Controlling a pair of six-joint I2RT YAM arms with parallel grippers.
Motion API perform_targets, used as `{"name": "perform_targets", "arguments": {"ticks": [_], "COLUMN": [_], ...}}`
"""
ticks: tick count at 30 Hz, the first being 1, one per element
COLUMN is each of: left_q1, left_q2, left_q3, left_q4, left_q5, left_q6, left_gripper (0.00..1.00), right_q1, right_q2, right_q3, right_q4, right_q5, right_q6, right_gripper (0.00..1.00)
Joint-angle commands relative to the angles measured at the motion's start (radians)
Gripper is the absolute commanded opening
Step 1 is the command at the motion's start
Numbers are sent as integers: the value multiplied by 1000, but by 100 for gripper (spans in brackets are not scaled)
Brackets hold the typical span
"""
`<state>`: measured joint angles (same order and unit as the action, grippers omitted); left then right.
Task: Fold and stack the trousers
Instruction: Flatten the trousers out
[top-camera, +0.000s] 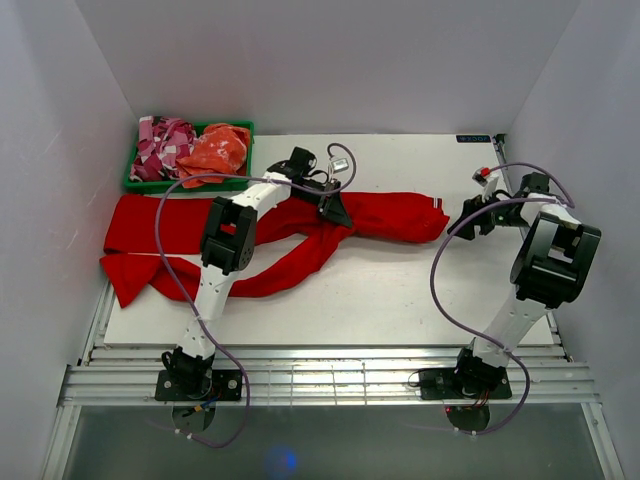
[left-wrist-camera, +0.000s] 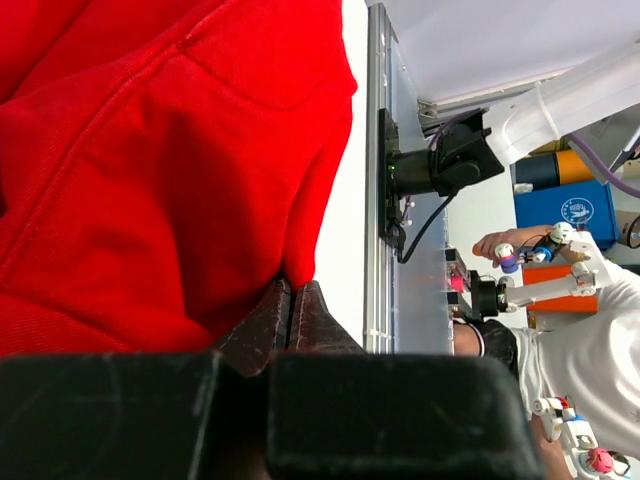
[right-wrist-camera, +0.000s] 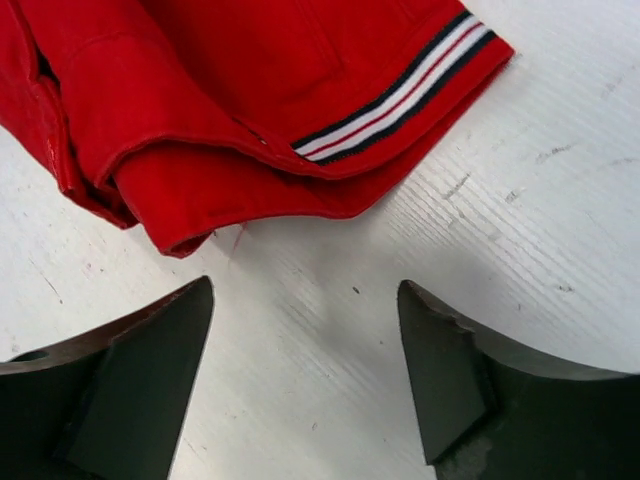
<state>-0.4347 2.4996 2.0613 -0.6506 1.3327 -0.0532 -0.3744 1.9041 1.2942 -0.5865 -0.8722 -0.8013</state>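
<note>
The right arm (top-camera: 545, 265) bends in from the near right corner. The right jaws stand wide apart and hold nothing, low over bare desk (top-camera: 400, 290). Just beyond their tips lies one end of the trousers (top-camera: 395, 215), folded double, with a black, white and red striped band (right-wrist-camera: 400, 90) along its edge. The jaws do not touch it.

The left arm (top-camera: 228, 245) stretches from the near left across the red cloth to the middle of the desk. There the left jaws are shut, their fingertips (left-wrist-camera: 300, 310) pressed together on a pinch of the trousers, and the cloth bunches at that grip. The banded end runs off to the right. Two legs run to the left, as far as the desk's left edge.

Just beyond the legs, at the far left corner, sits a green bin (top-camera: 135, 183). It holds a pink-and-white garment (top-camera: 160, 145) and an orange cloth (top-camera: 218, 150).
</note>
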Motion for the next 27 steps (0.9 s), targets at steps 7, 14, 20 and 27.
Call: {"name": "perform_targets", "arguments": {"ticks": [7, 14, 20, 27], "left_q1": [27, 40, 40, 39], "left_q2": [-33, -82, -41, -15], "left_q3": [-9, -243, -266, -320], "left_q4": [156, 904, 1282, 1628], "left_q5": [131, 223, 230, 223], "left_q6": [-133, -741, -1006, -1294], "left_gripper": [0, 0, 0, 0], "right_q1": [43, 109, 152, 207], "right_q2": [-112, -191, -162, -142], "right_q3": [-61, -239, -240, -243], "right_q4": [-111, 106, 246, 423], "right_q5": [-108, -86, -122, -79], "right_q6": [-288, -193, -21, 129], "right_gripper": [70, 79, 85, 84]}}
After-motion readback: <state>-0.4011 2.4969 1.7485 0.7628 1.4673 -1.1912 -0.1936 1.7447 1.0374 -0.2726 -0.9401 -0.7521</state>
